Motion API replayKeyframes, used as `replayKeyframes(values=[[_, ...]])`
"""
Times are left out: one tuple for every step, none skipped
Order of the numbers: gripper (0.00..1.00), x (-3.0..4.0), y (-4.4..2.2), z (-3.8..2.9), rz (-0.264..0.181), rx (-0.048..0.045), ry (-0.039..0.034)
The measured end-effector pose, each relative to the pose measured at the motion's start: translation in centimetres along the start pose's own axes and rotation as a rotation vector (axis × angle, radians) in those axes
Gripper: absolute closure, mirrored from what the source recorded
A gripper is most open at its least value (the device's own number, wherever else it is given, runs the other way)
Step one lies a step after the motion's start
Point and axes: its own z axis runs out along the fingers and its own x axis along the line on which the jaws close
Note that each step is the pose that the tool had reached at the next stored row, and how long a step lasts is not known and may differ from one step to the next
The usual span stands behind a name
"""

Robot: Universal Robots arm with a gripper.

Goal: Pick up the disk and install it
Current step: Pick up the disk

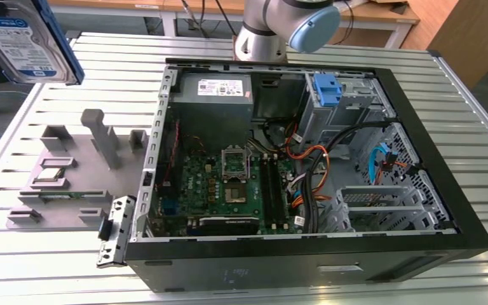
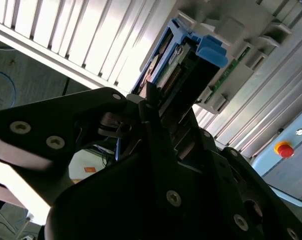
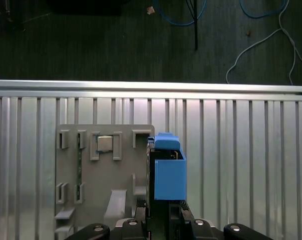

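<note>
Disk cut off by exterior view's top edge.

The flat silver metal disk bears a glossy white-and-blue paper label within a smooth blue plastic carrier. The ribbed aluminium table gleams with a brushed sheen. The grey plastic fixture block looks matt.

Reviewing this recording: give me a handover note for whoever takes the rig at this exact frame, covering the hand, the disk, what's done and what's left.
Hand: shut on the disk, gripping its blue carrier.
Disk: held in the air near the grey parts holder, to the exterior view's left of the open computer case.
Done: the disk is picked up, off the table.
Left: the install. The disk is not in the case, and the drive cage with the blue bracket has not received it.
</note>
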Motion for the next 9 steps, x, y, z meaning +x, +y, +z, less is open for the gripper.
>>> replayKeyframes(values=[[0.65, -0.01, 0.0, -0.11, 0.0, 0.0001, 0.0], [0.65, -0.03, 0.0, -0.22, 0.0, 0.0001, 0.0], [0.65, -0.03, 0.0, -0.31, 0.0, 0.0003, 0.0], [0.65, -0.05, 0.0, -0.41, 0.0, 0.0003, -0.0001], [0.65, -0.06, 0.01, -0.49, 0.0, 0.0004, 0.0], [0.65, -0.07, 0.01, -0.56, 0.0, 0.0005, 0.0], [0.65, -0.07, 0.01, -0.63, 0.0, 0.0006, 0.0], [0.65, -0.08, 0.01, -0.7, 0.0, 0.0006, 0.0], [0.65, -0.09, 0.01, -0.77, 0.0, 0.0007, 0.0]])
